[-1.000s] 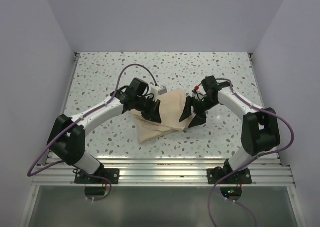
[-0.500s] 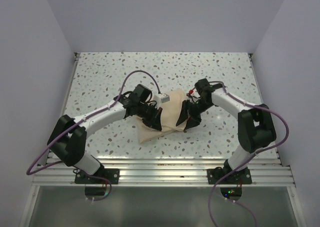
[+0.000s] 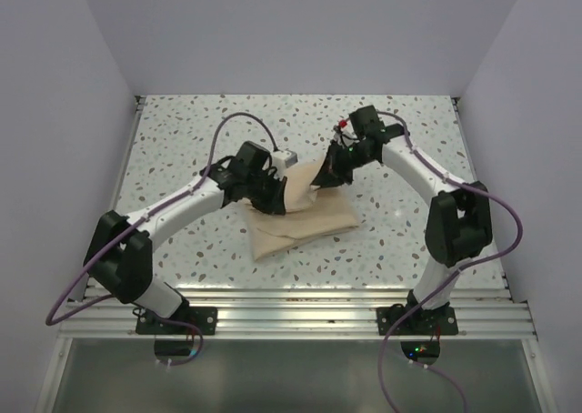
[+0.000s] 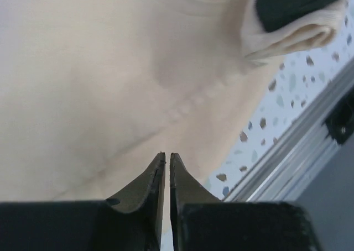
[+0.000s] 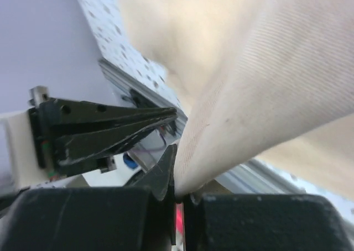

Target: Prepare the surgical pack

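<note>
Unfolding step in hand, by look of it: big beige cloth (image 3: 305,220) bundled at middle of speckled bench (image 3: 182,140). Far flap pinched tight in right gripper (image 3: 319,178), held raised. At bundle's left side, left gripper (image 3: 283,199), closed, nothing seen between. Next, likely: carry flap back, open cloth out.

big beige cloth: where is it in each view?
Top external: big beige cloth at centre of frame.
Left wrist: cloth fills the upper left.
Right wrist: cloth upper right, pinched in the right gripper.
Shared landmark: speckled tabletop.
</note>
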You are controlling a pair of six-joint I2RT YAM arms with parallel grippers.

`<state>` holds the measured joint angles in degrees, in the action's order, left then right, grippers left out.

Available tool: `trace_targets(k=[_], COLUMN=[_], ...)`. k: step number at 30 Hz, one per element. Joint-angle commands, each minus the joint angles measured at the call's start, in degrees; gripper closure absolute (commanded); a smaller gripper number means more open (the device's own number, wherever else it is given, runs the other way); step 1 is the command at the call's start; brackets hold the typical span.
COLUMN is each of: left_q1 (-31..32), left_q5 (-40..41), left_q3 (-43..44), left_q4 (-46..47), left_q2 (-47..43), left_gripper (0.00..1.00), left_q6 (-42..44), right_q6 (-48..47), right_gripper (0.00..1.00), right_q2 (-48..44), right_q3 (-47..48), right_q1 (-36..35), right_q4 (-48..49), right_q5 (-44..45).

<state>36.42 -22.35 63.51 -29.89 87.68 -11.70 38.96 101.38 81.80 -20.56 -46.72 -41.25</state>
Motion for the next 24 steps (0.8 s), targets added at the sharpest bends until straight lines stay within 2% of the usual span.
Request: trace_targets(k=[1, 2, 5, 8, 10, 13, 19, 24], left_q1=[-7.1, -10.3, -14.0, -16.4, -18.0, -19.2, -21.5, -23.3], left_q5=[10.0, 10.0, 11.8, 11.7, 11.3, 10.7, 6.8, 5.7], left_q3=[6.1, 7.0, 12.9, 17.3, 19.8, 21.9, 31.1, 36.4], left_q4=[2.6, 2.6, -0.2, -1.8, -2.8, -2.5, -5.5, -5.8], left_q2=[-2.0, -1.3, 4.2, 10.1, 14.3, 17.6, 25.3, 28.9], left_gripper=[0.87, 0.87, 0.87, 0.87, 0.91, 0.93, 0.93, 0.93], left_q6=[-5.8, -6.0, -6.4, -6.3, -6.5, -6.7, -5.3, -7.8], right_q6=[6.2, 7.0, 9.0, 9.7, 11.1, 16.6, 18.4, 20.3], right_gripper=[1.00, 1.00, 1.00, 1.00, 1.00, 1.00, 1.00, 0.99], right_q2=[4.6, 6.4, 14.3, 23.5, 29.5, 33.5, 45.3, 48.1], right_q3=[8.6, 12.0, 21.0, 31.3, 37.0, 42.0, 59.0, 60.7], right_q1=[1.4, 2.1, 3.9, 5.2, 5.9, 6.8, 9.0, 11.3], right_q4=[10.2, 12.6, 18.9, 20.4, 21.8, 27.7, 25.5, 29.3], right_q5=[2.1, 2.4, 2.8, 4.5, 5.2, 6.4, 11.4, 15.2])
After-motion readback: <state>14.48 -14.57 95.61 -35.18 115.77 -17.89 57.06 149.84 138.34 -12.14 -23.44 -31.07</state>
